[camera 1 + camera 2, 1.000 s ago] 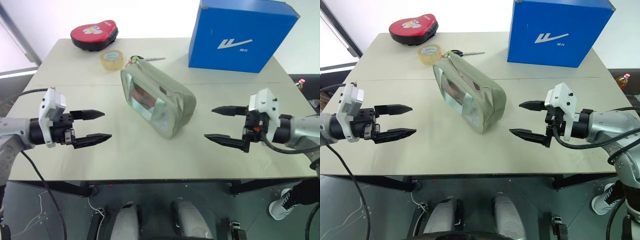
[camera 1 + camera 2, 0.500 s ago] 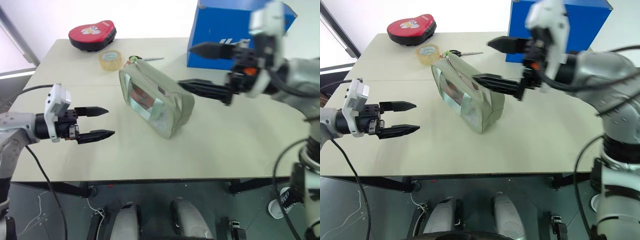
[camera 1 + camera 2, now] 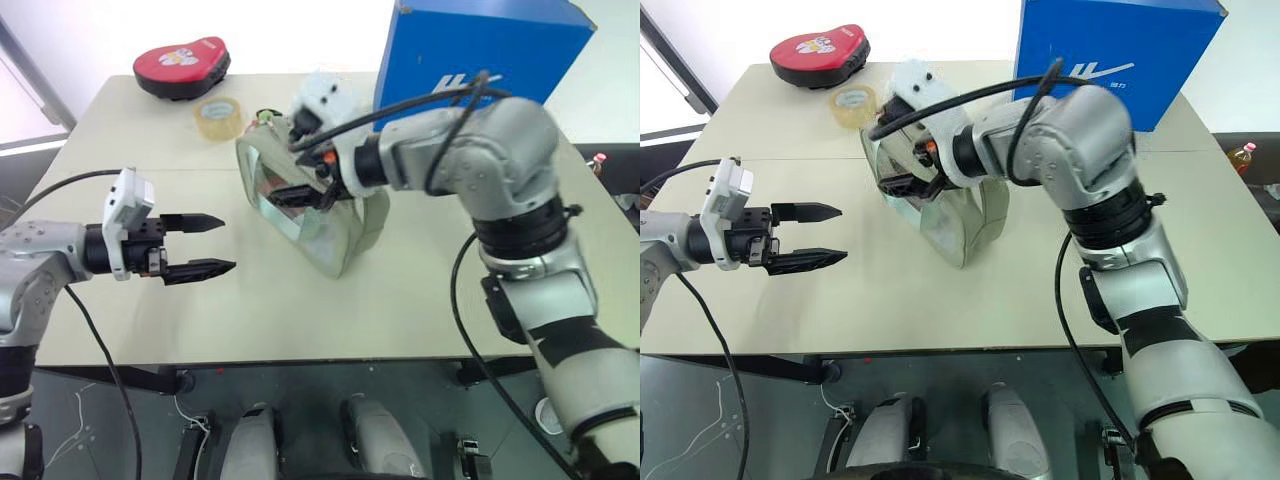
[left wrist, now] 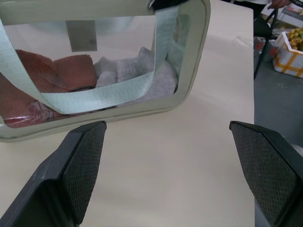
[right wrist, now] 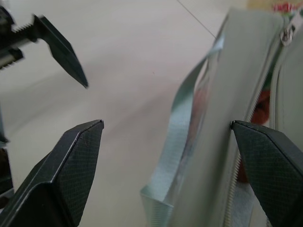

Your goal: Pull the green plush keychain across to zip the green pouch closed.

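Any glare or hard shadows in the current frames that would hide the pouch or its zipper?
Left eye view: background beyond the table is blown out white, and the green pouch is evenly lit with only a soft shadow. Left wrist view: a pale sheen lies on the upper clear window, contents still readable. Right wrist view: the zipper shows no glare.
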Tool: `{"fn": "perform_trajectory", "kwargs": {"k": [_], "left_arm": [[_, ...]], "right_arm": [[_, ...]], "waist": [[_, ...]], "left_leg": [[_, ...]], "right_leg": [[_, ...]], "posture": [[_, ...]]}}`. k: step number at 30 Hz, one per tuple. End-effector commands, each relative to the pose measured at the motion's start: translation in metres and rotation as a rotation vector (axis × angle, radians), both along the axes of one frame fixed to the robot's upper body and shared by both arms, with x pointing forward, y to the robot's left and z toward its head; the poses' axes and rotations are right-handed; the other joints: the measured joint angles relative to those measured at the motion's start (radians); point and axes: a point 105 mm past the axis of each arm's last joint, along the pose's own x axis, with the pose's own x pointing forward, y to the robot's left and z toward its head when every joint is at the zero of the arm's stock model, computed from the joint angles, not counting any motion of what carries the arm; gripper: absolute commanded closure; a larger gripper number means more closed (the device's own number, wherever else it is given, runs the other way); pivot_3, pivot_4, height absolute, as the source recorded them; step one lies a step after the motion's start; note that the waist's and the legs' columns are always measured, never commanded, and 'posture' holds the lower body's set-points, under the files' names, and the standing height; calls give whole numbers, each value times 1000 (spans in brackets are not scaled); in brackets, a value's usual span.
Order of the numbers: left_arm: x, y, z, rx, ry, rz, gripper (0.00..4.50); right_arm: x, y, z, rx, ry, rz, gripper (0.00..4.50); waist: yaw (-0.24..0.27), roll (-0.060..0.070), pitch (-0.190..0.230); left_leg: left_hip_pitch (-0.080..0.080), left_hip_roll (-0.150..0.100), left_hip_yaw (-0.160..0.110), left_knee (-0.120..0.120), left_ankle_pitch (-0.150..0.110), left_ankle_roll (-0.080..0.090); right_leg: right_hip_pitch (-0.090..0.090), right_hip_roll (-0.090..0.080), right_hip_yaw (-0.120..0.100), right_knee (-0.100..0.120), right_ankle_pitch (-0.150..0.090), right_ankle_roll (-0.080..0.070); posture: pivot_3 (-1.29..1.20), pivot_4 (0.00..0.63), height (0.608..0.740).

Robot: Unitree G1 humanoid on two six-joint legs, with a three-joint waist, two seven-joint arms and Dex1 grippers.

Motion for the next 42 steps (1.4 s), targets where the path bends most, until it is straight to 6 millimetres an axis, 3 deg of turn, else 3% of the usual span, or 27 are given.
{"fn": "perform_trajectory", "kwargs": {"k": [1,2,5,12,16,20,24,31,35,42], "left_arm": [[-3,-1,9,5,-51,-12,59],[-3,-1,9,4,-51,-12,59],[-2,-2,9,3,-53,-10,0],[0,-3,8,0,-57,-9,0],[0,-4,7,-5,-60,-10,0],[0,-6,6,-10,-62,-11,0],[-1,-6,6,-11,-63,-10,0],[-5,-1,9,-5,-67,6,0],[-12,2,9,3,-56,8,0],[-17,0,6,-1,-41,13,0]], "right_arm": [[4,6,13,-19,-60,-10,0],[5,7,11,-28,-60,-7,0],[4,11,14,-34,-87,19,860],[0,13,18,-65,-108,84,4370],[-4,12,25,-82,-152,163,4443],[-10,-3,38,-109,-307,319,4443],[-17,-25,38,-136,-356,443,4443],[-34,-52,21,-184,-412,600,4443],[-33,-60,4,-235,-411,597,4443],[-21,-73,1,-285,-444,557,4443]], "waist": [[-4,0,0],[-5,0,0],[-8,0,0],[-7,0,0],[-7,0,0],[-6,0,0],[-5,0,0],[-4,0,0],[-6,0,0],[-1,0,0]], "left_leg": [[0,0,0,0,0,0],[0,0,0,0,0,0],[0,0,0,-1,0,0],[0,0,0,-2,0,0],[0,0,0,-2,0,0],[0,0,0,-3,0,0],[0,0,0,-3,0,0],[0,0,0,-3,0,0],[0,1,0,-3,0,0],[0,0,0,-1,0,0]], "right_leg": [[0,0,0,0,0,0],[0,0,0,0,0,0],[-1,0,0,0,0,0],[-2,0,0,0,0,0],[-2,0,0,0,0,0],[-2,0,0,0,0,0],[-2,0,0,-1,0,0],[-2,0,0,0,0,0],[-2,0,0,0,0,0],[0,0,-1,0,0,0]], "posture": [[0,150,737],[0,150,737],[0,150,737],[0,150,737],[0,150,737],[0,150,737],[0,150,737],[0,150,737],[0,150,737],[0,150,737]]}}
